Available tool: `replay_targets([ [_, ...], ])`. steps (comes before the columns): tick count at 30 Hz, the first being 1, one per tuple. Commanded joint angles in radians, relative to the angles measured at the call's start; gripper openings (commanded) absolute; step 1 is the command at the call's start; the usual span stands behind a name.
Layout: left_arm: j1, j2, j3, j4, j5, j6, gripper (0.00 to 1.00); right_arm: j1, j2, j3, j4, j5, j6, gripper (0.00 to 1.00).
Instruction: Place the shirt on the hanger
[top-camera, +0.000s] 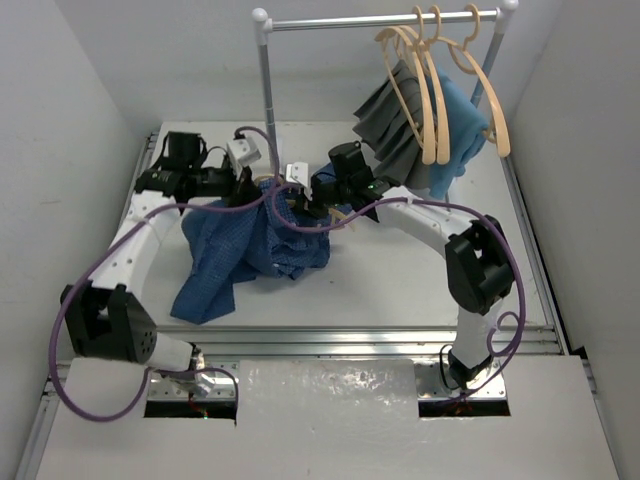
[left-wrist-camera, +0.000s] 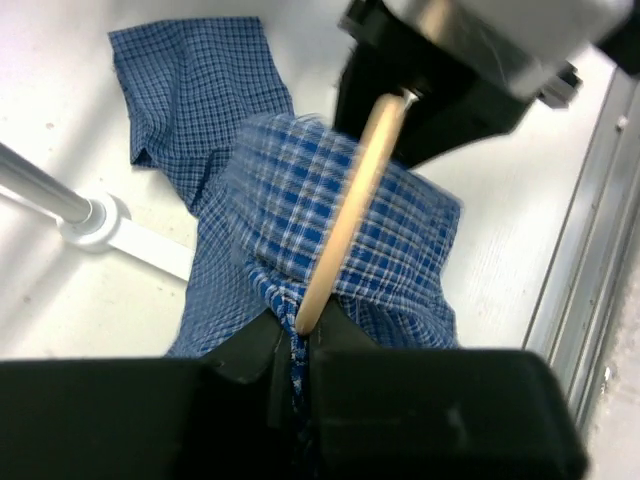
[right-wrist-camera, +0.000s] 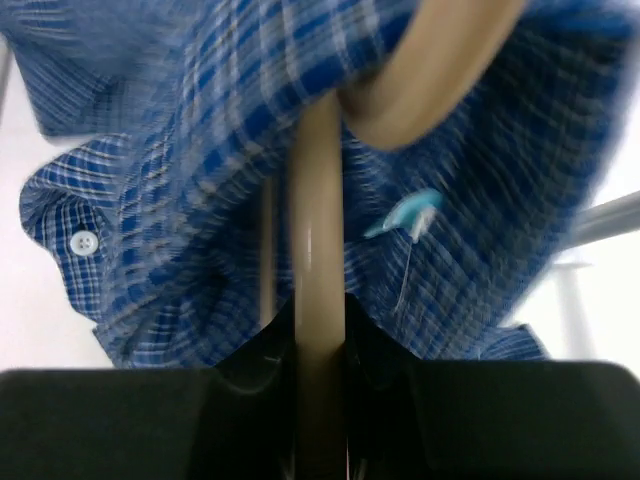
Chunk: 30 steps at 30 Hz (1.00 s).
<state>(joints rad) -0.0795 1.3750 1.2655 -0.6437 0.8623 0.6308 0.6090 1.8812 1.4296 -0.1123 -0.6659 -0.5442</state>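
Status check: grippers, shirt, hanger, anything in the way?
Right gripper shut on pale wooden hanger. Left gripper shut on blue checked cloth shirt at hanger's tip; shirt bunched around it. Close by: silver metal rack pole.

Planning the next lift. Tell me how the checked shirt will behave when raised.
Probably floppy: the shirt lies in crumpled folds and drapes over the hanger. Likely light: the thin cloth bunches at the left tool. It may slip along the smooth wood.
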Motion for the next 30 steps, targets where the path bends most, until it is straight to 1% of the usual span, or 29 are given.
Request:
replay_targets([
  [1, -0.003, 0.099, 0.173, -0.178, 0.107, 0.082, 0.00, 0.003, -0.010, 0.041, 0.040, -0.101, 0.090, 0.15],
  [2, -0.003, 0.122, 0.205, -0.216, 0.148, 0.139, 0.00, 0.005, -0.007, 0.051, 0.021, -0.112, 0.113, 0.14],
  [3, -0.003, 0.165, 0.266, -0.311, 0.168, 0.176, 0.00, 0.003, -0.005, 0.057, 0.007, -0.116, 0.166, 0.12],
  [5, -0.003, 0.196, 0.308, -0.394, 0.201, 0.295, 0.00, 0.003, 0.009, 0.087, -0.050, -0.126, 0.222, 0.06],
  [6, -0.005, 0.216, 0.319, -0.422, 0.199, 0.320, 0.00, 0.003, 0.015, 0.100, -0.067, -0.133, 0.252, 0.00],
  [7, -0.005, 0.226, 0.336, -0.474, 0.195, 0.345, 0.00, 0.003, 0.018, 0.109, -0.090, -0.141, 0.297, 0.00],
  [8, -0.005, 0.233, 0.344, -0.503, 0.189, 0.413, 0.00, 0.003, 0.013, 0.121, -0.128, -0.147, 0.314, 0.00],
  [9, -0.005, 0.245, 0.356, -0.561, 0.188, 0.449, 0.00, 0.003, 0.007, 0.120, -0.139, -0.153, 0.343, 0.00],
  [10, -0.005, 0.245, 0.359, -0.585, 0.193, 0.516, 0.00, 0.003, -0.004, 0.115, -0.159, -0.156, 0.351, 0.00],
  [11, -0.005, 0.242, 0.363, -0.603, 0.199, 0.547, 0.00, 0.005, -0.029, 0.114, -0.171, -0.155, 0.352, 0.00],
  [12, -0.003, 0.240, 0.376, -0.640, 0.205, 0.578, 0.06, 0.005, -0.043, 0.111, -0.179, -0.140, 0.352, 0.00],
  [13, -0.002, 0.236, 0.383, -0.657, 0.211, 0.642, 0.15, 0.005, -0.057, 0.106, -0.191, -0.126, 0.351, 0.00],
  [14, -0.002, 0.228, 0.393, -0.672, 0.210, 0.659, 0.30, 0.005, -0.071, 0.101, -0.196, -0.109, 0.346, 0.00],
  [16, -0.002, 0.222, 0.423, -0.672, 0.202, 0.659, 0.42, 0.017, -0.117, 0.074, -0.193, -0.048, 0.330, 0.00],
  [18, 0.001, 0.220, 0.459, -0.674, 0.201, 0.632, 0.46, 0.037, -0.178, 0.043, -0.159, 0.020, 0.297, 0.00],
  [19, 0.001, 0.220, 0.468, -0.674, 0.202, 0.624, 0.50, 0.038, -0.200, 0.008, -0.142, 0.026, 0.293, 0.00],
  [21, 0.003, 0.211, 0.485, -0.674, 0.204, 0.612, 0.53, 0.043, -0.257, -0.024, -0.097, 0.025, 0.296, 0.00],
  [26, 0.003, 0.205, 0.528, -0.668, 0.181, 0.563, 0.54, 0.044, -0.287, -0.015, -0.122, 0.008, 0.236, 0.00],
  [28, 0.003, 0.200, 0.528, -0.642, 0.138, 0.523, 0.54, 0.043, -0.294, -0.024, -0.133, 0.015, 0.207, 0.00],
  [30, 0.017, 0.187, 0.540, -0.627, 0.101, 0.508, 0.55, 0.043, -0.310, -0.058, -0.107, 0.011, 0.202, 0.00],
])
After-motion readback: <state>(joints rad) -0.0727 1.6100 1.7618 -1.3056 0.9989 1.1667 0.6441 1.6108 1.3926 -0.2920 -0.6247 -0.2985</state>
